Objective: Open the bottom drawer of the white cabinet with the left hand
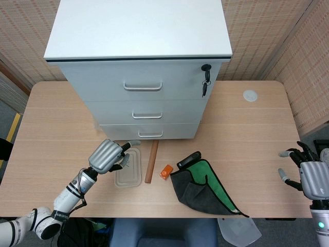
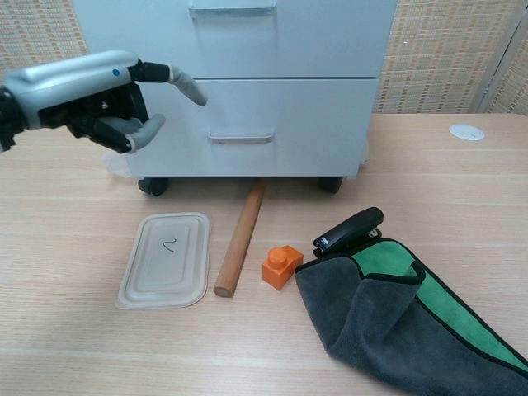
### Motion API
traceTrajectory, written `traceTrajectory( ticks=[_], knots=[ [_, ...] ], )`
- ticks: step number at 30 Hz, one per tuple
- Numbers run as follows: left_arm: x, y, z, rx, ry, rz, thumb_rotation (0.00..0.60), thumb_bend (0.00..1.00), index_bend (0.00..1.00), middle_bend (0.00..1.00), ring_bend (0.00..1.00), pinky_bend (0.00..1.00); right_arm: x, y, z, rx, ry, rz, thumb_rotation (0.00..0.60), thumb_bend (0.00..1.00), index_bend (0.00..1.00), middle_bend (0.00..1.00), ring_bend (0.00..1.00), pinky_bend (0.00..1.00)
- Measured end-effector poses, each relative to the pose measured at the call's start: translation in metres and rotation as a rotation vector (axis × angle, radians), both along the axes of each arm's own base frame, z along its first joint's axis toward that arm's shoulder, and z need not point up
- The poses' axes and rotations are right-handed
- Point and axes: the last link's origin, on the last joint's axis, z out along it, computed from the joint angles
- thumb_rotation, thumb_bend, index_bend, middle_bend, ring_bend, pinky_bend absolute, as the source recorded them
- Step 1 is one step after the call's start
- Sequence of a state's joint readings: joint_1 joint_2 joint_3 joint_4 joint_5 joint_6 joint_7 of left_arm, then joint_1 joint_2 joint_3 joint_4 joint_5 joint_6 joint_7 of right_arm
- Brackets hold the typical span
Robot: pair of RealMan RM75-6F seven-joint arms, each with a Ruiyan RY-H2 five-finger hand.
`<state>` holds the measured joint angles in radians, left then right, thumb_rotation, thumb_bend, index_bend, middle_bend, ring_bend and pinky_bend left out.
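The bottom drawer (image 2: 239, 128) of the white cabinet (image 1: 139, 67) is sitting flush at the back of the desk (image 1: 247, 128). The left hand (image 1: 106, 156) is hovering empty, fingers mostly curled, above the beige tray lid (image 2: 165, 260). The right hand (image 1: 308, 175) is hanging spread and empty at the desk's right edge.

Bright, even overhead light – soft shadows under cabinet (image 2: 239, 124) – both views sharp, no glare
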<state>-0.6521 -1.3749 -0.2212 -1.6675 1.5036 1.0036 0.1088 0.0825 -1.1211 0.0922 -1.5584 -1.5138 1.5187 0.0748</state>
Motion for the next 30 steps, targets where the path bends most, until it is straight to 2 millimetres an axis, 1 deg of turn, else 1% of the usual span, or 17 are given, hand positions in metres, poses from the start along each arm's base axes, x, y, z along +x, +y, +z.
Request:
traceTrajectory(
  ticks=[3, 8, 15, 24, 30],
  knots=[
    [0.008, 0.008, -0.013, -0.013, 0.034, -0.001, 0.6, 0.63, 0.2, 1.0, 1.0, 1.0, -0.002, -0.001, 0.0, 0.002, 0.002, -0.008, 0.6, 0.27, 0.38, 0.33, 0.24, 0.29],
    [0.018, 0.021, -0.029, -0.026, 0.062, 0.021, 0.6, 0.63, 0.13, 1.0, 1.0, 1.0, -0.005, 0.0, 0.0, 0.002, 0.002, -0.021, 0.6, 0.27, 0.38, 0.33, 0.24, 0.29],
    [0.026, 0.036, -0.048, -0.027, 0.113, 0.061, 0.6, 0.63, 0.15, 1.0, 1.0, 1.0, -0.009, 0.003, 0.002, -0.003, 0.0, -0.034, 0.6, 0.27, 0.38, 0.33, 0.24, 0.29],
    [0.016, 0.051, -0.056, 0.006, 0.164, 0.129, 0.6, 0.63, 0.2, 1.0, 1.0, 1.0, -0.012, 0.005, 0.004, -0.004, -0.002, -0.045, 0.6, 0.27, 0.38, 0.33, 0.24, 0.29],
    [0.013, 0.054, -0.057, 0.024, 0.176, 0.149, 0.6, 0.63, 0.2, 1.0, 1.0, 1.0, -0.013, 0.005, 0.003, 0.0, -0.003, -0.047, 0.6, 0.27, 0.38, 0.33, 0.24, 0.29]
  ],
)
